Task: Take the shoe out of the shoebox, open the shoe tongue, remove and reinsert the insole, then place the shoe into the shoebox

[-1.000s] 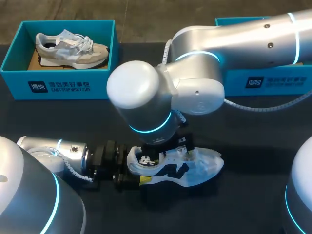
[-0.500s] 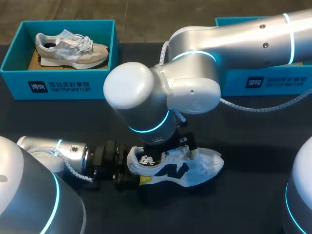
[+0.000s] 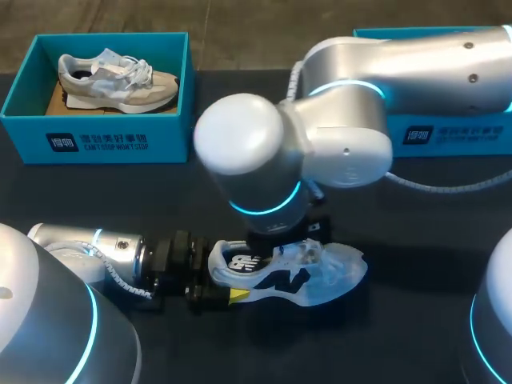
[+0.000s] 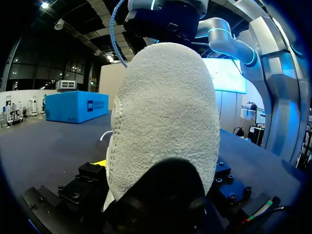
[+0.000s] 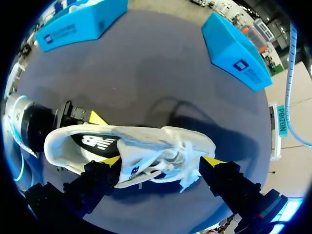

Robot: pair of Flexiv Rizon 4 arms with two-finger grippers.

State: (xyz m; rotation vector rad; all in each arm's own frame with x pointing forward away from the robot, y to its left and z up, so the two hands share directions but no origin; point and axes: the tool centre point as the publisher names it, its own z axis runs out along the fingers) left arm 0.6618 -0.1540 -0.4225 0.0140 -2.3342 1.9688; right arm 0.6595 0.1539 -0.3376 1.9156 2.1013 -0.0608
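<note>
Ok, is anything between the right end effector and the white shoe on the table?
Nothing visible. The open right end effector hangs directly over the white shoe; the left end effector grips only its heel.

Dark table (image 3: 416,232), open teal shoebox (image 3: 96,140) at far left, second teal shoebox (image 3: 448,136) far right, white shoe (image 3: 320,276) near front.

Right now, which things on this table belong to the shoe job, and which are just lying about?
In the job: white shoe, left gripper shut on its heel, right gripper with fingers open over its laces, probably the far-right shoebox (inside hidden).
Lying about: far-left shoebox, grey shoe lying in it.
</note>
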